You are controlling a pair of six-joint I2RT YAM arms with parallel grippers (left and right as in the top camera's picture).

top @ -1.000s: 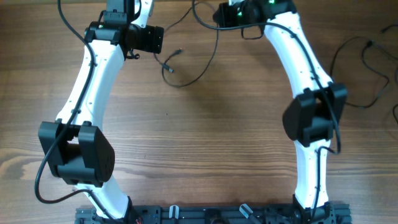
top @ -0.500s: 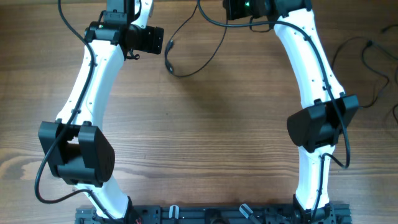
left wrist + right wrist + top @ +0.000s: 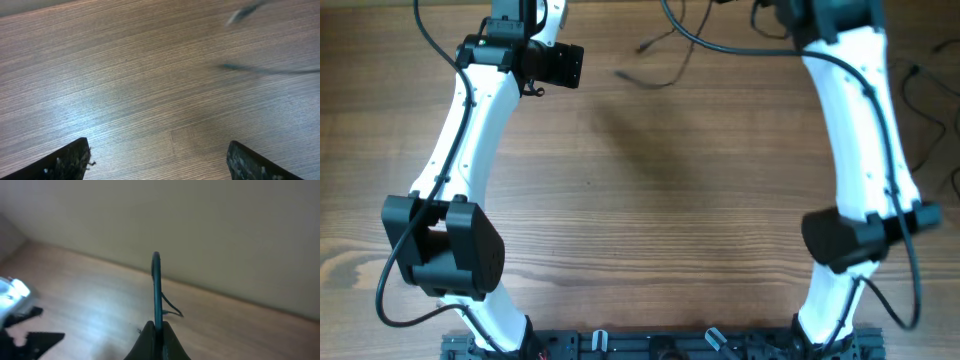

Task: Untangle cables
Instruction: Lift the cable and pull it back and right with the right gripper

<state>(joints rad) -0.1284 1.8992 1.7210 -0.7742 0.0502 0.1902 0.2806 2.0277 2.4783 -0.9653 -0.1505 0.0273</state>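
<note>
- Holding one of the cables (image 3: 157,280), the right tool (image 3: 156,330) has its fingers pinched tight on a loop that stands up above them; its wrist view looks toward a plain wall, so the tool appears to be raised well off the tabletop (image 3: 650,220).
- From overhead, the right tool itself is out of view past the top edge of the frame. The free length of the held cable hangs into the upper middle, and its plug end (image 3: 642,46) is blurred.
- The left tool (image 3: 160,162) is spread wide and holds nothing. It hovers over bare wood at the upper left, with the blurred strand (image 3: 260,70) crossing the upper right of its own view, apart from both fingers.
- More thin cords (image 3: 914,72) lie at the far right edge of the overhead view, partly hidden behind the right arm and well apart from the lifted one.
- The step in hand looks like drawing a single cable clear of the others. It appears free already, with nothing visibly caught on it.
- The next move likely calls for carrying this cable to open tabletop, laying it out away from the cords on the right, then letting go. A swinging plug end could snag or loop back.
</note>
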